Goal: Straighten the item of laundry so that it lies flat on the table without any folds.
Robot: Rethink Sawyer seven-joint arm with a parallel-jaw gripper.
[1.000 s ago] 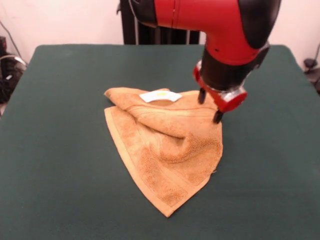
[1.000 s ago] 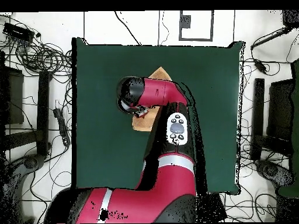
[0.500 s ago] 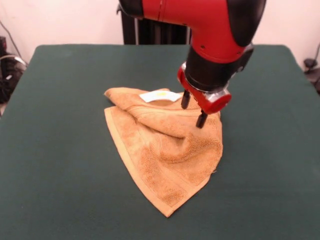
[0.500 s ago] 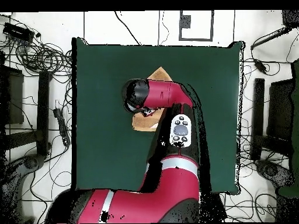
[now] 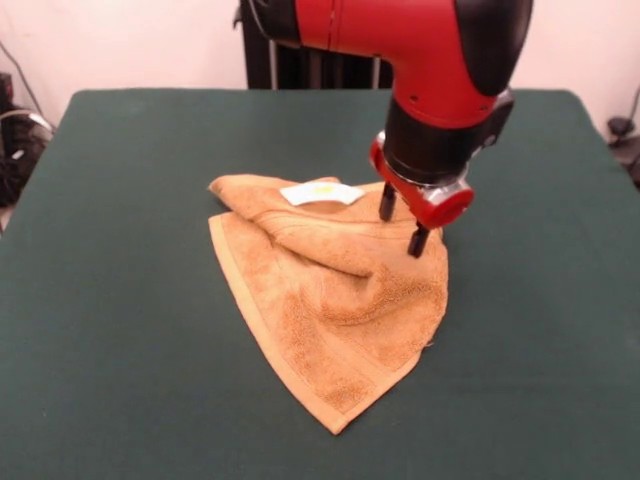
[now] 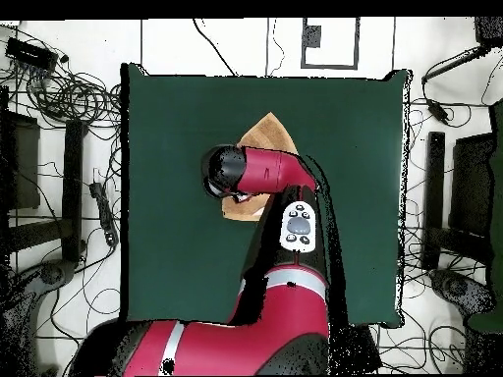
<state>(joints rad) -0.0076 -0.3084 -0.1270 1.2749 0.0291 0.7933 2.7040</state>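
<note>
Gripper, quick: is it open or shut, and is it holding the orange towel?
Gripper: open, two fingers apart, holding nothing, tips just above the towel at its right side.

Clutter around the work area: cables, stands and pale floor

Seen from the front, a dark ribbed upright point(image 5: 265, 60) stands behind the pincer point(image 5: 402, 223), a tangle of cables point(image 5: 14, 150) lies far off to its left at the picture's edge, and a small dark fitting point(image 5: 622, 130) sits well to its right. From overhead, coiled cables point(image 6: 69, 93) and a black post point(image 6: 74, 187) lie to the pincer's picture-left, another black post point(image 6: 433, 196) well to its right, all on white floor point(image 6: 196, 39).
</note>
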